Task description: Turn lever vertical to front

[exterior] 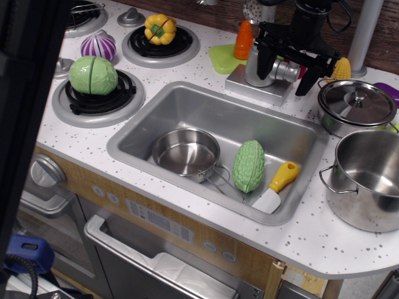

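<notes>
The tap's grey column [255, 65] stands on a square base [249, 85] behind the sink [302, 134]. A short round silver stub with the lever [285, 70] sticks out from the column's right side, towards the front right. My black gripper [284, 81] comes down from above, with one finger [265, 55] left of the stub and the other finger [310, 76] right of it. The jaws stand apart, straddling the lever. The flat handle itself is mostly hidden by the gripper.
In the sink lie a small steel pan [185, 151], a green gourd [249, 165] and a yellow-handled knife [278, 185]. A lidded pot [356, 106] and a big open pot [368, 180] stand right. A carrot [244, 40] and corn [341, 68] flank the tap. Vegetables sit on the left burners.
</notes>
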Controlling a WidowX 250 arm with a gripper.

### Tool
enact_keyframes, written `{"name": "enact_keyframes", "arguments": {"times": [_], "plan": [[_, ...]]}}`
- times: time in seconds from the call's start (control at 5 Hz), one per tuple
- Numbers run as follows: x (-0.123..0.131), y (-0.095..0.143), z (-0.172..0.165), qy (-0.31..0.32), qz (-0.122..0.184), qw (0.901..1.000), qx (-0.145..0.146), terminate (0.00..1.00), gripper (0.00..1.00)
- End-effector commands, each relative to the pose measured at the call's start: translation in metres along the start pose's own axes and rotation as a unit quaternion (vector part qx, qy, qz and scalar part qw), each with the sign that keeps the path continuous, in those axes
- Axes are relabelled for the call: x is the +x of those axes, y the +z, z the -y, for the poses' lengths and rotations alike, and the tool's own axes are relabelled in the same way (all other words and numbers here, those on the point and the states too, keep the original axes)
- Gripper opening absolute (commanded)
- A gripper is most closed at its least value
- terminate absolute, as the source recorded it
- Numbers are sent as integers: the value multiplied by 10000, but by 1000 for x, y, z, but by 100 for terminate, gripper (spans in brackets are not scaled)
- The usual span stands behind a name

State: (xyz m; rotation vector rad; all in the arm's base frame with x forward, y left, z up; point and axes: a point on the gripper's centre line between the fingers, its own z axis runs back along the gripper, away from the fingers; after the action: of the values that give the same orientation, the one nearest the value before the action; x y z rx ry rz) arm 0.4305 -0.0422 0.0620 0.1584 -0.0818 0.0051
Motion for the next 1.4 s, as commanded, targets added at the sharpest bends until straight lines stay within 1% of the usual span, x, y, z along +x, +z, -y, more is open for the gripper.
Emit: {"name": "enact_keyframes", "arguments": {"times": [0.0, 0.2, 0.4, 0.6, 0.8, 1.0, 1.2], "plan": [[0, 0, 0, 0, 0, 10000, 0, 0, 100], [3, 8, -2, -33, 198, 9998, 64, 0, 100], [11, 31, -3, 127, 589, 9969, 501, 0, 100], [19, 51, -4, 269, 917, 9945, 434, 0, 100], [22, 59, -1, 316, 1496, 9876, 363, 0, 100], [27, 63, -2, 202, 1876, 9808, 487, 0, 100], [33, 67, -8, 63, 2093, 9766, 491, 0, 100]]}}
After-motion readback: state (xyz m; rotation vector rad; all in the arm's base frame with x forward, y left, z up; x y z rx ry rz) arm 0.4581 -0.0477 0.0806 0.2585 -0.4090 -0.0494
